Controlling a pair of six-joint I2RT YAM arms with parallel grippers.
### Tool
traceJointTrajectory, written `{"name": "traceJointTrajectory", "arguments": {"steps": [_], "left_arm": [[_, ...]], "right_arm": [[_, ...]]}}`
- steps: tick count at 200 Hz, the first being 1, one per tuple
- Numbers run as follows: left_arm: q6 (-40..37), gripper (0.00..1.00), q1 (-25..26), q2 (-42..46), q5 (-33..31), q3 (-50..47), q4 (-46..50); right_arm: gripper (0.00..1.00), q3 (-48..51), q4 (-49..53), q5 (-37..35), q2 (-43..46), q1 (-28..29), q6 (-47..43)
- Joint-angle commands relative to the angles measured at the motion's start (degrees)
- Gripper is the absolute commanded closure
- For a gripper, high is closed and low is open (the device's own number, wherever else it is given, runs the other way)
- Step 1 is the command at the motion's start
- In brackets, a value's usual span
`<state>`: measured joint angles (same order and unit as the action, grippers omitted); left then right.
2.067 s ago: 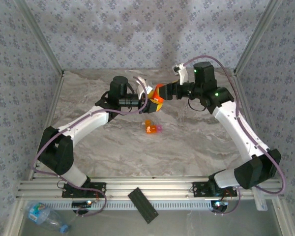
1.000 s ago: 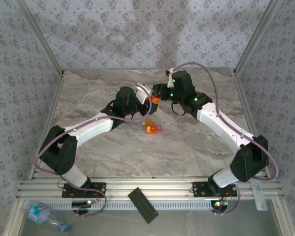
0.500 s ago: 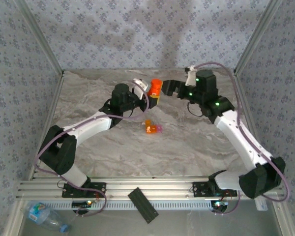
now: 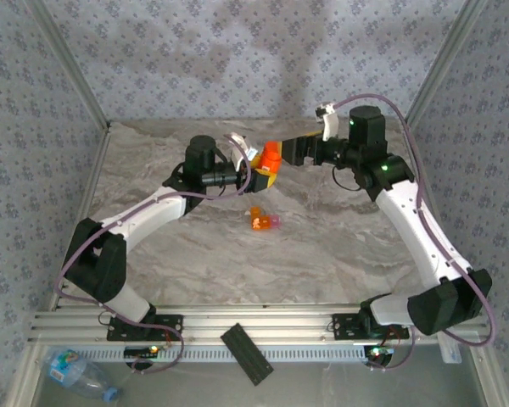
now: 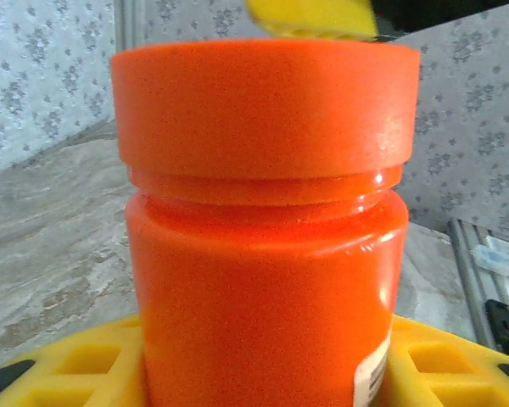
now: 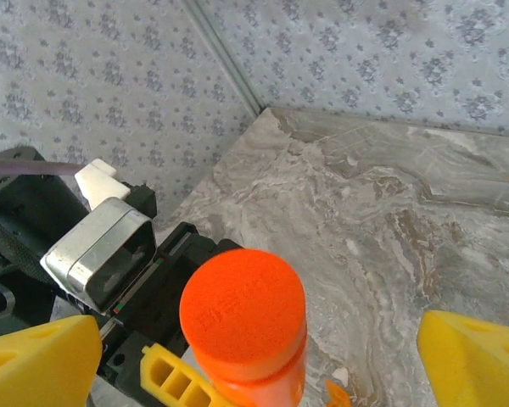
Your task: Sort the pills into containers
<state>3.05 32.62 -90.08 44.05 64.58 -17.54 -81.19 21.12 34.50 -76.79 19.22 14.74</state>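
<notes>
From above there are two containers. A small orange cylindrical plastic pill bottle (image 4: 270, 158), capped, sits at the far middle of the marble-patterned table (image 4: 322, 254), clamped in the left jaws. A tinier orange boxy compartment with a pale pink piece (image 4: 262, 220) lies on the table nearer the arms. I cannot make out what either holds. The right jaws stand spread just beside the cap. One black flat rectangular bar (image 4: 247, 354) lies across the near rail. One clear plastic drinks bottle (image 4: 76, 370) lies at the near-left corner.

In the left wrist view, the pill bottle stands gripped between yellow fingers (image 5: 59, 373).

In the right wrist view, its cap sits between wide-apart yellow fingertips (image 6: 34, 365) and touches neither.
</notes>
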Motion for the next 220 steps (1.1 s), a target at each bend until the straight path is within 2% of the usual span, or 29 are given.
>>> {"name": "traceJointTrajectory", "arguments": {"steps": [1, 63, 94, 114, 148, 165, 184, 220], "left_arm": [[-0.6, 1.0, 0.3, 0.9, 5.2, 3.2, 2.1], [-1.2, 1.0, 0.6, 0.7, 5.9, 3.8, 2.9], [-1.2, 1.0, 0.6, 0.7, 5.8, 3.9, 2.9], [-1.4, 1.0, 0.6, 0.8, 5.8, 3.9, 2.9], [-1.4, 1.0, 0.7, 0.8, 5.7, 4.2, 2.8], [-1.5, 1.0, 0.6, 0.8, 5.4, 4.2, 2.6], [-1.4, 1.0, 0.7, 1.1, 4.0, 4.2, 2.2], [-0.6, 1.0, 1.3, 2.4, -3.8, 2.0, -2.0]], "right_arm": [[0.05, -3.2, 2.9, 3.2, -1.6, 1.6, -3.4], [0.14, -3.4, 4.1, 2.7, -3.8, 3.1, -4.2], [0.28, -3.2, 3.9, 3.1, -4.2, 3.2, -4.1], [0.32, -2.8, 4.0, 3.4, -4.3, 3.3, -4.2], [0.46, -1.9, 3.3, 4.0, -4.3, 3.7, -3.8], [0.49, -1.2, 2.5, 4.2, -4.3, 4.1, -3.0], [0.53, -0.4, 1.4, 3.4, -4.3, 4.7, -1.8], [0.56, 2.2, -2.3, -2.6, -4.3, 7.3, 3.8]]}}
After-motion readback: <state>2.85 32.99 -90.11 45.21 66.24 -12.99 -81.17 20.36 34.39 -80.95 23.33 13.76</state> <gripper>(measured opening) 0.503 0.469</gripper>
